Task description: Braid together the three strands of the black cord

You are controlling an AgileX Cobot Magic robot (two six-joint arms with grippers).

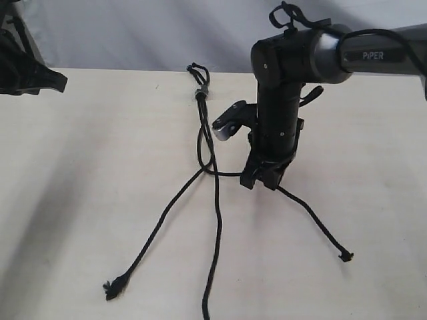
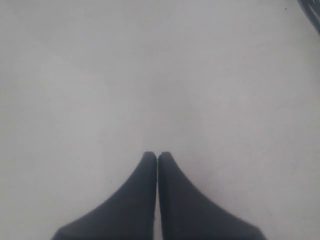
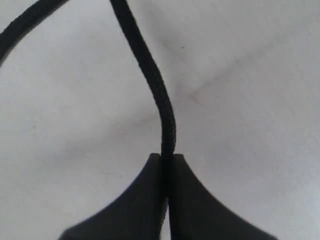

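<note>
The right arm's fingers (image 3: 135, 205) are clenched on the right-hand strand (image 3: 159, 95) of the black cord (image 1: 200, 107), which enters squarely between the tips. I judge the grip is set partway along so that the length can be carried across its neighbours, while its free tail (image 1: 319, 225) trails over the bench (image 1: 80, 167) to a small end knot. The left arm's fingers (image 2: 125, 205) are pressed together on nothing, over bare bench, with only a bit of cord at the top right corner of their view; I take that arm to be standing by. Outward from the grip, the right-hand strand runs to a crossing just beside the fingers, where it meets the middle strand (image 1: 217, 247) and the left-hand strand (image 1: 160, 223). The three then rise close together to the grey band (image 1: 202, 89) and the knotted loop (image 1: 197, 72) near the bench's upper edge in the exterior view. Below the crossing all three splay apart, so I assess the braid as barely begun. No container is in view; nothing to report there.
</note>
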